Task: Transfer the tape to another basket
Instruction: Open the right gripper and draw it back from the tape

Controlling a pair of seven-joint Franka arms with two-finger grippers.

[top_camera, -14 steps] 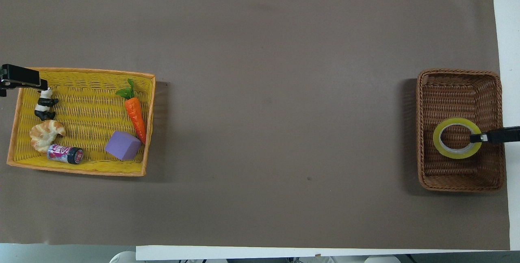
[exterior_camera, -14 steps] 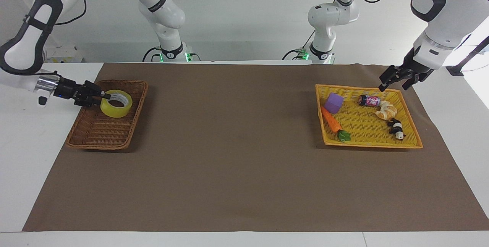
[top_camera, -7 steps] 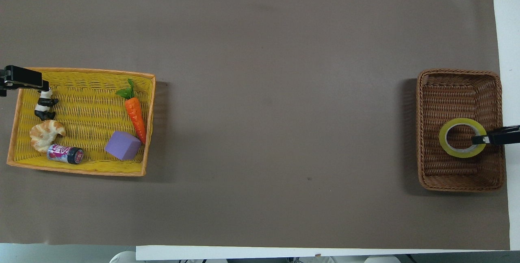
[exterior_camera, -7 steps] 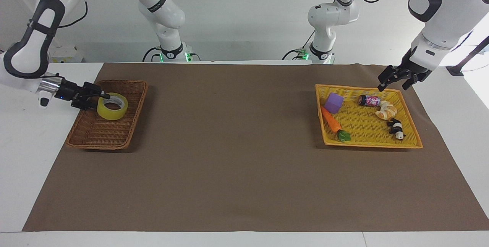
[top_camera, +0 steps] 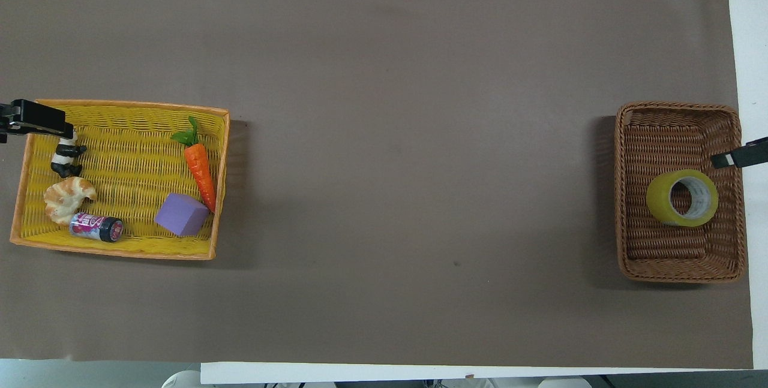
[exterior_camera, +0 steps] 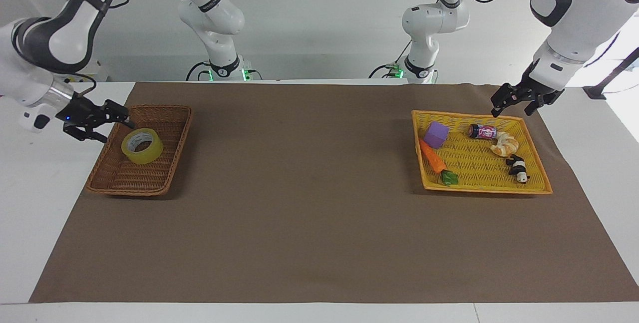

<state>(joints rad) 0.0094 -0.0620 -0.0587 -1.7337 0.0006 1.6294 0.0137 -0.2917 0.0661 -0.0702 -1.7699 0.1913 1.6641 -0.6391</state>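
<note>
With both grippers open, the tape [exterior_camera: 142, 146] lies tilted in the basket [exterior_camera: 167, 175], the right gripper [exterior_camera: 102, 123] at its 10 o'clock over the rim, the left gripper [exterior_camera: 516, 101] waiting; a snag could tip the roll.

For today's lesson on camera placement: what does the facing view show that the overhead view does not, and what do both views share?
Only the facing view shows the arms, their bases and the whole right gripper, open beside the brown basket, clear of the tape.

Only the overhead view shows straight down into both baskets; the grippers are mere tips at its edges.

Both show the tape lying in the brown basket, the yellow basket with its carrot, purple block and can, and the left gripper over its corner.
</note>
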